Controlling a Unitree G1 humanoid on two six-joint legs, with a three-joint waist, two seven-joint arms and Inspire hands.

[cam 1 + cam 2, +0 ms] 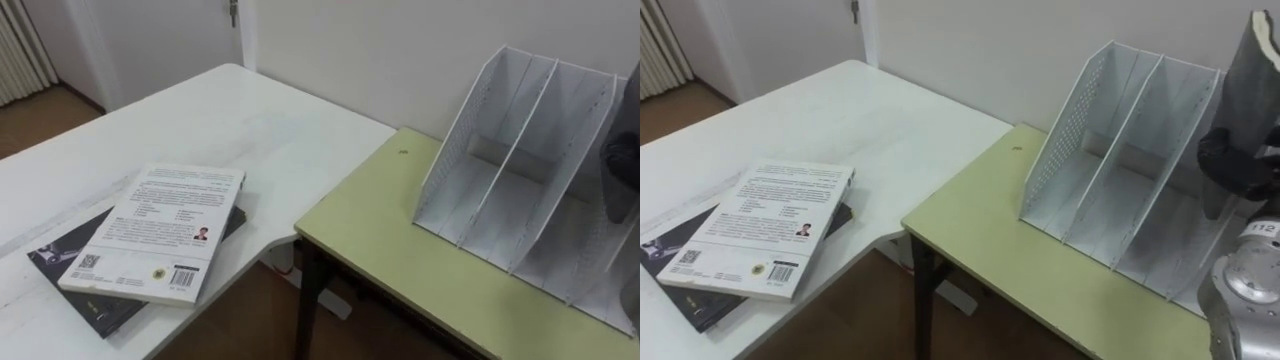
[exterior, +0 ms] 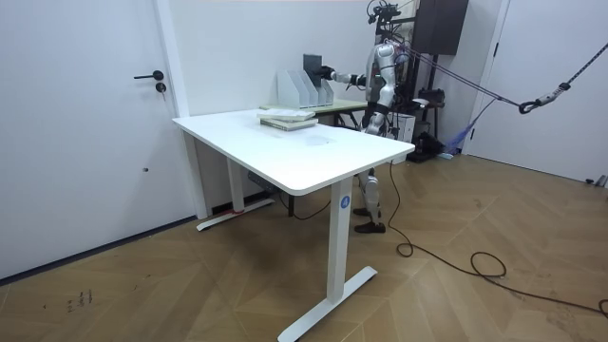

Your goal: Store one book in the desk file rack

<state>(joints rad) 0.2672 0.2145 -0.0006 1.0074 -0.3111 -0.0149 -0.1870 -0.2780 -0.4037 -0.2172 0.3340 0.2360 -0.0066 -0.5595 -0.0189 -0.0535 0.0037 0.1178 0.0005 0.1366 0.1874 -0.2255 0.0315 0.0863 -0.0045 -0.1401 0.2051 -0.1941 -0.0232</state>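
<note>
A white file rack point(image 1: 1120, 150) with several upright slots stands on a pale green desk point(image 1: 980, 230) against the wall. My right hand point(image 1: 1232, 160) is at the view's right edge, over the rack's right-hand slots, with its dark fingers curled round a grey book point(image 1: 1252, 75) held upright. In the room view I stand behind the desk with that arm stretched out, the book point(image 2: 313, 65) above the rack point(image 2: 296, 87). Two more books lie stacked on the white table point(image 1: 220, 120): a white-covered book point(image 1: 155, 230) on top of a dark book point(image 1: 80, 285).
The white table meets the green desk at a corner, with a gap of wooden floor point(image 1: 250, 320) below. A white wall point(image 1: 400, 50) runs right behind the rack. A door point(image 2: 95, 114) is on the room view's left.
</note>
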